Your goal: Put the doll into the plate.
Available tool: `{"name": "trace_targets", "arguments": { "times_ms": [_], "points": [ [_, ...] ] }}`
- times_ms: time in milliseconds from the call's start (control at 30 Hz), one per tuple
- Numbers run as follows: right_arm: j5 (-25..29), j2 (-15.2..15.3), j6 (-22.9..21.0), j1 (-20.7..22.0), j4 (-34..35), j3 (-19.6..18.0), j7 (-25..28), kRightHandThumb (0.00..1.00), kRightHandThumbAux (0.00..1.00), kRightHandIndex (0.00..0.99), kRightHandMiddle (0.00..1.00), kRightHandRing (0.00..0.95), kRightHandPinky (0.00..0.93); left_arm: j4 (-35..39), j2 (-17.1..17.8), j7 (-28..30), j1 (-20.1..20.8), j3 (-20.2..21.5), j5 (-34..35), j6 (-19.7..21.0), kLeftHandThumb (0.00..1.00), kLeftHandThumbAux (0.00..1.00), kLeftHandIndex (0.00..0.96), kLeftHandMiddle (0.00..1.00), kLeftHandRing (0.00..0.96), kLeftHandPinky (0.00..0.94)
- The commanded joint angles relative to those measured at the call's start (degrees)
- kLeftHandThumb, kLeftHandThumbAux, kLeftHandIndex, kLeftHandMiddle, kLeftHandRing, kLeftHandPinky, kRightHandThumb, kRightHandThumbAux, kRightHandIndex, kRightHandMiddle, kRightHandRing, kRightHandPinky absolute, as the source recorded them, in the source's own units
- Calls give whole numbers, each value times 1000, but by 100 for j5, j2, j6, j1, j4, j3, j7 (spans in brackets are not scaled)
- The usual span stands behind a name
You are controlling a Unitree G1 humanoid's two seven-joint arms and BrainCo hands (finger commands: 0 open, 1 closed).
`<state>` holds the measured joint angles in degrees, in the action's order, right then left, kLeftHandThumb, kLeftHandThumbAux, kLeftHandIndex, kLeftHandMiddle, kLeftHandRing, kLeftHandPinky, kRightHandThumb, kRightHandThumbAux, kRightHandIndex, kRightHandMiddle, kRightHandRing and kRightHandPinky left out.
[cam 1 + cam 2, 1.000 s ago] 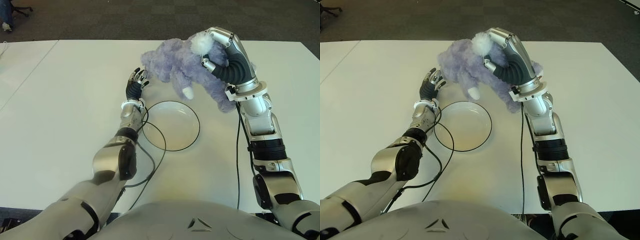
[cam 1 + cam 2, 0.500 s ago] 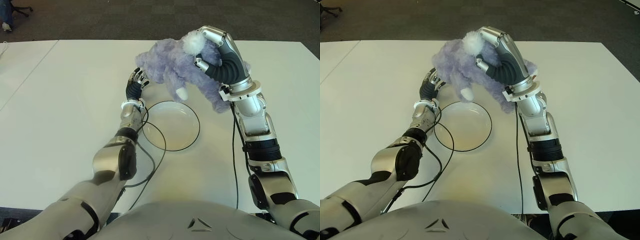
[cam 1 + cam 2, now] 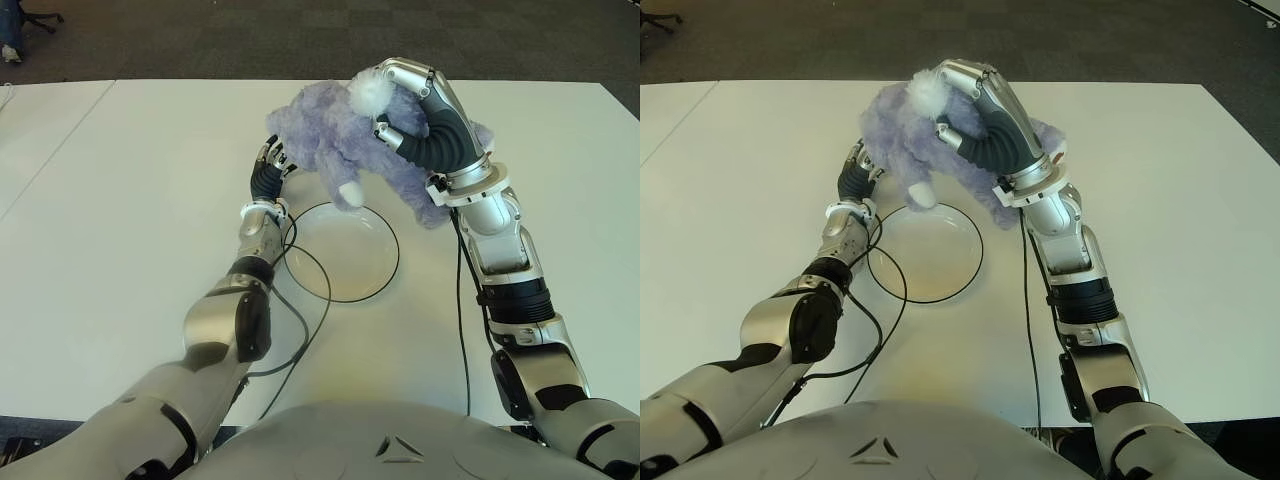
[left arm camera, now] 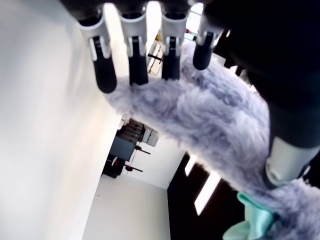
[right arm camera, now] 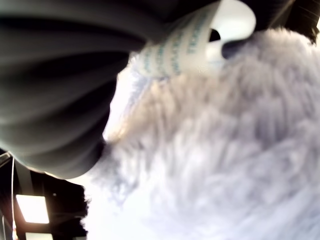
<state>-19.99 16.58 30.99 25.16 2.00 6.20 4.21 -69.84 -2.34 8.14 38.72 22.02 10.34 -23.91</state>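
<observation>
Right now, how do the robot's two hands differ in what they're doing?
The right hand is curled around the purple doll, holding it up beyond the plate; the left hand grips nothing, its fingers straight beside the doll's fur. The right hand shows raised above the table; the left shows low, at the plate's far left edge. Both are next to the doll.

Eye views: both look down from the head at one white table (image 3: pixel 120 220).
Wrist views: each looks very close at fluffy doll (image 4: pixel 200 120) fur.
</observation>
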Motion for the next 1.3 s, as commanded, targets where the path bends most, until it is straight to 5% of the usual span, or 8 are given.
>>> {"name": "trace_targets", "arguments": {
  "times_ms": [33,233,667,1300],
  "points": [
    [83,-63,-168,74,164,99,149,694,726,436,789,797,782,-535,282,-116,-966,-94,-171,391,0,622,111,197,214,244],
    [84,-82,-254,-54,271,112,212,695,726,436,795,801,789,-570,627,-185,-883,26,-102,466,0,645,116,217,256,314],
    [44,-71,-286,-169,308,154,237,695,726,436,823,826,815,-508,840,-464,-925,-59,-187,125,0,626,114,225,242,239],
    [67,31,-84,-302,186,189,318,691,727,435,862,864,860,-580,1111,-420,-960,115,-10,327,0,609,107,230,241,243]
  ]
}}
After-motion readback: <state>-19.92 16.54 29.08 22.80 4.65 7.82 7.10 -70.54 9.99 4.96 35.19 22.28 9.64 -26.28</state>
